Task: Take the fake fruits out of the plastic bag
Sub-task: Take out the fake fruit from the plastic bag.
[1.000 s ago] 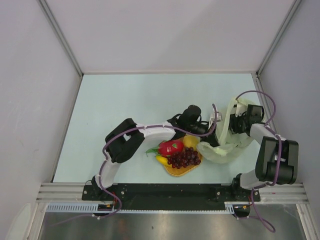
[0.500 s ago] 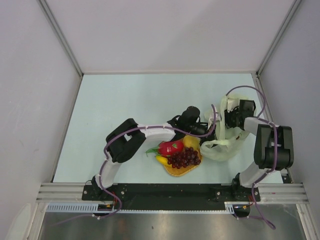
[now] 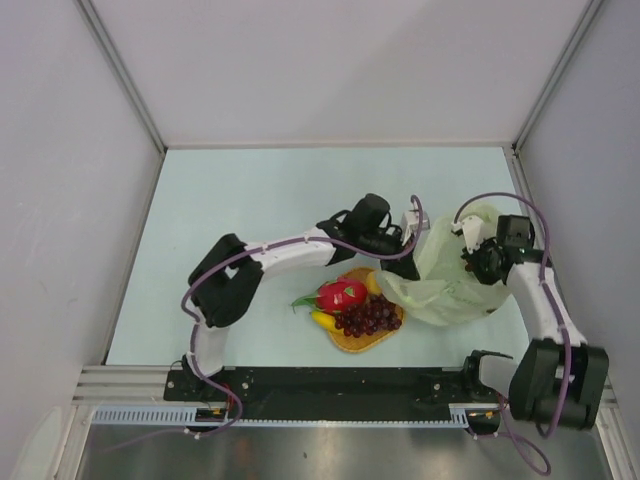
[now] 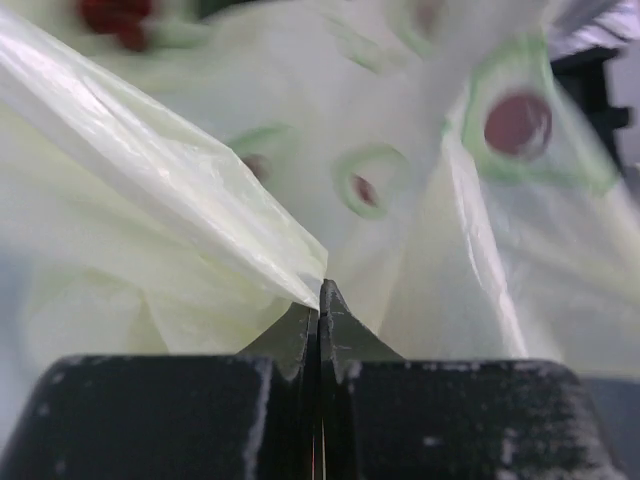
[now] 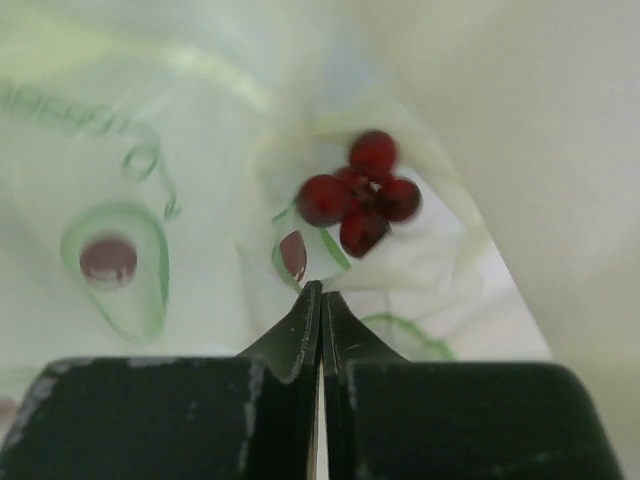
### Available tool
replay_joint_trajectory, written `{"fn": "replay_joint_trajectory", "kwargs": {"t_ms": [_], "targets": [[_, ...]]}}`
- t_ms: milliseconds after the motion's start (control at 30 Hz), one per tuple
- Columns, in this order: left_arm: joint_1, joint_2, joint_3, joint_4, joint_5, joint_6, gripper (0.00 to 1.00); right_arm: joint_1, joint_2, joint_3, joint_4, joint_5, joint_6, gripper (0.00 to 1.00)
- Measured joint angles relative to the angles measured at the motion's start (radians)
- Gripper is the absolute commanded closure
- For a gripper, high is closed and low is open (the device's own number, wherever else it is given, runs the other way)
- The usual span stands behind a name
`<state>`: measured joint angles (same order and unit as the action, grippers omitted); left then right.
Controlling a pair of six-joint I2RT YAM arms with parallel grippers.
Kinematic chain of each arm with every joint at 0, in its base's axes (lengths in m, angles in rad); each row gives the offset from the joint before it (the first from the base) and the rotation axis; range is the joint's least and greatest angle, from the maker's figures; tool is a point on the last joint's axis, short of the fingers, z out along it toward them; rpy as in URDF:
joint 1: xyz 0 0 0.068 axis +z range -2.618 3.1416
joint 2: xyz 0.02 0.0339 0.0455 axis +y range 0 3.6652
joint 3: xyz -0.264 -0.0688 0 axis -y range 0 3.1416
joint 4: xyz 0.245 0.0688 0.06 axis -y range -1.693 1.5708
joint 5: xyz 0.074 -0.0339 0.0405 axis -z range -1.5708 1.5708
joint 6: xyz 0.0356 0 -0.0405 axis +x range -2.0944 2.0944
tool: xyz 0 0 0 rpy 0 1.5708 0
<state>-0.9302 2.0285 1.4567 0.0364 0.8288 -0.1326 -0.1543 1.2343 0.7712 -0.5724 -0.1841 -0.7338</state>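
The pale translucent plastic bag (image 3: 445, 285) lies between both grippers at the right of the table. My left gripper (image 3: 408, 233) is shut on a fold of the bag (image 4: 200, 190) at its back left. My right gripper (image 3: 470, 264) is shut inside the bag (image 5: 400, 265) at its right side. A small cluster of dark red grapes (image 5: 360, 195) sits among the bag's folds just beyond the right fingertips. Outside the bag, the dragon fruit (image 3: 342, 295), lemon (image 3: 373, 282), banana (image 3: 321, 320) and grape bunch (image 3: 370, 315) rest on the mat.
The round orange woven mat (image 3: 352, 342) lies near the front edge, left of the bag, and the bag's lower edge overlaps it. Grey walls close the table on the left, back and right. The left arm (image 3: 290, 250) arches above the mat's back side.
The right gripper rose inside the bag, moved toward the front and closed. The left gripper drew back and left with its fold. The bag now spreads wider between them.
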Motion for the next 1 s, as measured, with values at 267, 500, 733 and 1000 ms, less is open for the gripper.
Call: {"fn": "replay_joint_trajectory", "kwargs": {"t_ms": [267,500,733,1000], "targets": [[0.016,-0.159,0.044,-0.126,-0.334,0.111,1.00,-0.037,-0.320,-0.166,-0.321,-0.004,-0.233,1.00],[-0.014,-0.114,-0.007,0.029,-0.497,0.184,0.48,-0.117,-0.321,-0.230,-0.356,-0.003,-0.288,0.79],[-0.013,-0.164,0.117,-0.047,-0.560,0.237,0.26,-0.119,-0.386,-0.200,-0.383,-0.021,-0.259,0.30],[-0.050,-0.528,0.063,0.019,-0.528,0.240,0.32,-0.121,-0.428,-0.116,-0.404,-0.071,-0.200,0.04]]}}
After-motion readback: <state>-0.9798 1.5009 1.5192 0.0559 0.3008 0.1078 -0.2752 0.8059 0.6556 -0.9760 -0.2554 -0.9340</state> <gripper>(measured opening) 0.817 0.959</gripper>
